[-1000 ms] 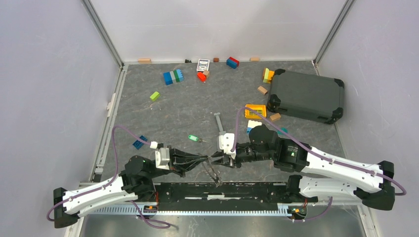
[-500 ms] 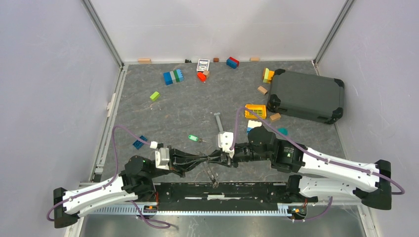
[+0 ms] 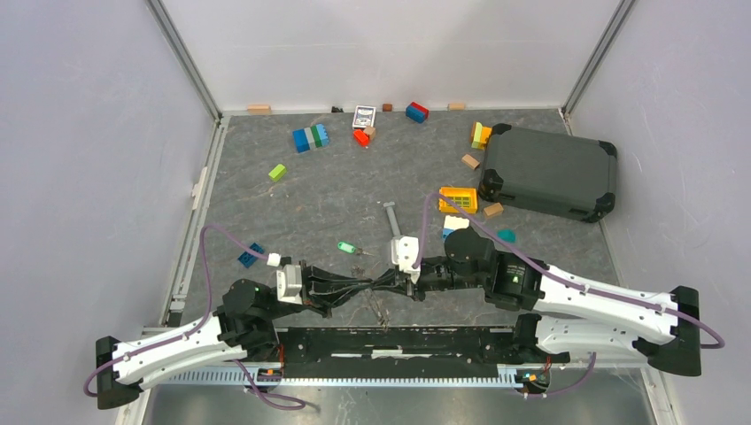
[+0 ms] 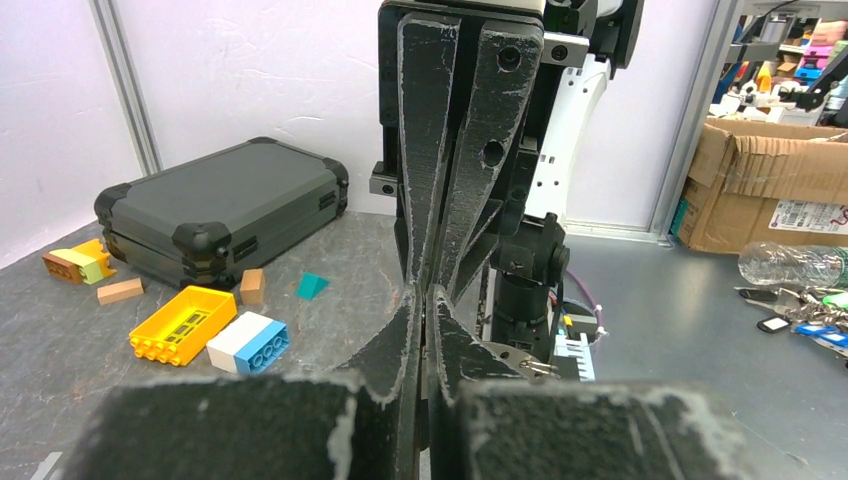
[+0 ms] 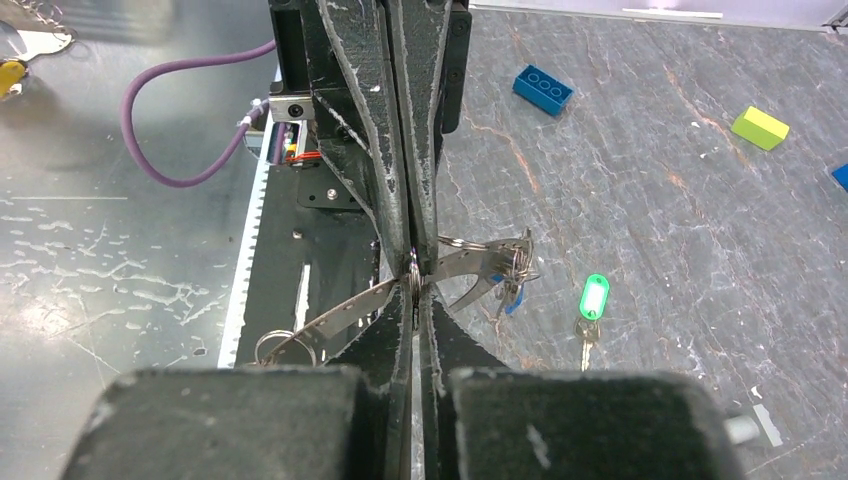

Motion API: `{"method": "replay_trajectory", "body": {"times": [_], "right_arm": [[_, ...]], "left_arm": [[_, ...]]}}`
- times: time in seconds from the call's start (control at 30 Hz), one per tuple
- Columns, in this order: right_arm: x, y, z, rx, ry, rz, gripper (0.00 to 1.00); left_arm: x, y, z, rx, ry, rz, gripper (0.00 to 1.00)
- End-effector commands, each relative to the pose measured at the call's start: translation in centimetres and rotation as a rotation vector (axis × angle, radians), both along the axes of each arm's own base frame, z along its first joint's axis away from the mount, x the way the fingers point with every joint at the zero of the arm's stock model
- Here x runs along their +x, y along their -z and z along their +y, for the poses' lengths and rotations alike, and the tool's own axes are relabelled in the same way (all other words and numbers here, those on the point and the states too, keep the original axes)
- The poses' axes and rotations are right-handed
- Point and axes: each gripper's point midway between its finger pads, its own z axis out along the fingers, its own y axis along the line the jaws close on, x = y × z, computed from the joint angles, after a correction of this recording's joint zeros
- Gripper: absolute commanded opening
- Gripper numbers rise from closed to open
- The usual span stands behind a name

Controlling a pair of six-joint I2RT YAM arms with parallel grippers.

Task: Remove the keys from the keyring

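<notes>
1. Grip: left gripper (image 3: 379, 285) and right gripper (image 3: 395, 285) are both closed, tip to tip on the keyring (image 5: 413, 284), above the middle of the tabletop's (image 3: 266, 221) near edge.
2. I'd keep the left steady and let the right work one key along the coil.
3. Count: one green-headed key (image 3: 346, 249) lying loose, one keyring, and hanging keys (image 5: 497, 268) too bunched to count.

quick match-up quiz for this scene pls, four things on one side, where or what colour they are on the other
Things:
1 case
2 grid block
3 loose key
4 card box

Descriptions:
a by the back wall
b dark, far right
c yellow, just left of the case
d green head, lying alone near the middle

Pairs: 1-b, 2-c, 3-d, 4-a
</notes>
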Motion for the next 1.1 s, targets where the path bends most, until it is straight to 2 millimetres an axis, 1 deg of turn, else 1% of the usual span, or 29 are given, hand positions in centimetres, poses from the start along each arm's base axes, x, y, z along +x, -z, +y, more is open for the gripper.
{"method": "replay_trajectory", "body": {"times": [0.0,0.1,0.13,0.17,0.23,0.3,0.37,0.4,0.5,0.67,0.7,0.8,0.9,1.07], "right_arm": [[-0.1,-2.4,0.1,0.095,0.0,-0.034,0.0],[-0.1,-3.0,-0.3,0.102,0.0,-0.05,0.0],[0.0,-3.1,-0.5,0.092,0.005,-0.057,0.0],[0.2,-3.2,-0.6,0.077,0.013,-0.063,0.0],[0.6,-3.0,-1.1,0.015,0.029,-0.078,0.0],[1.0,-2.3,-1.7,-0.081,0.044,-0.089,0.0],[1.6,-1.8,-2.4,-0.169,0.068,-0.099,0.0],[1.9,-1.8,-2.7,-0.205,0.081,-0.104,0.0],[2.8,-0.6,-3.9,-0.346,0.129,-0.104,0.0],[4.0,2.7,-6.1,-0.62,0.201,-0.068,0.0],[4.7,3.5,-6.8,-0.689,0.243,-0.074,0.0],[5.7,5.2,-8.3,-0.833,0.318,-0.079,0.0],[6.1,5.5,-8.2,-0.86,0.341,-0.073,0.0],[5.9,4.8,-7.6,-0.838,0.324,-0.068,0.0]], "left_arm": [[-0.7,-2.5,0.5,-0.092,0.029,-0.006,0.02],[-0.6,-2.4,0.6,-0.086,0.025,0.002,0.02],[-0.5,-2.2,0.6,-0.075,0.022,0.008,0.05],[-0.5,-2.3,0.7,-0.069,0.016,0.01,0.09],[-0.3,-2.2,0.8,-0.052,0.005,0.018,0.27],[-0.2,-2.4,1.1,-0.047,-0.011,0.019,0.4],[-0.1,-2.6,1.5,-0.043,-0.027,0.015,0.45],[0.0,-2.6,1.6,-0.039,-0.031,0.015,0.46],[0.4,-2.5,2.0,-0.037,-0.059,0.026,0.46],[1.0,-1.8,1.7,-0.013,-0.083,0.049,0.43],[1.0,-1.7,1.6,-0.008,-0.082,0.052,0.43],[1.1,-1.4,1.4,0.002,-0.082,0.057,0.43],[1.3,-0.9,1.1,0.016,-0.086,0.068,0.42],[1.4,0.4,0.5,0.057,-0.081,0.081,0.4]]}}
